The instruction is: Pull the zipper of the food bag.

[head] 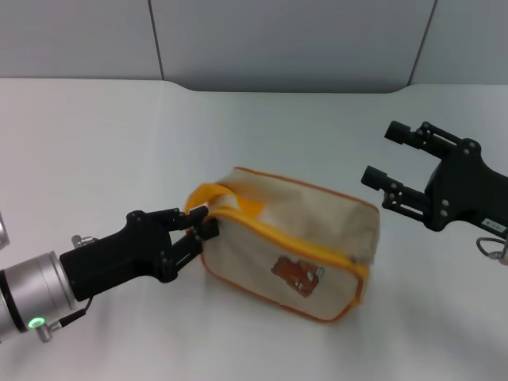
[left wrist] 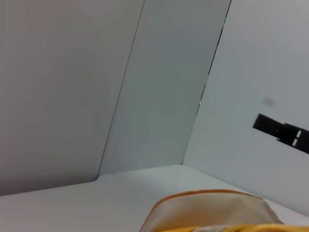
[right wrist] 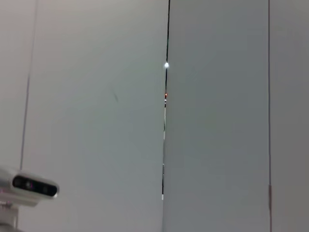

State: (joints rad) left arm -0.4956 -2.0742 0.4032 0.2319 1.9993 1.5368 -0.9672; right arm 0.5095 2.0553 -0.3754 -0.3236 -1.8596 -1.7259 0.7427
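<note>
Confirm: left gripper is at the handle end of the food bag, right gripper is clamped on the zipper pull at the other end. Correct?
Not quite. The head view shows the right gripper open, off the bag's far end and touching nothing, not clamped on the zipper. The rest holds: the left gripper is at the handle end of the food bag.
</note>
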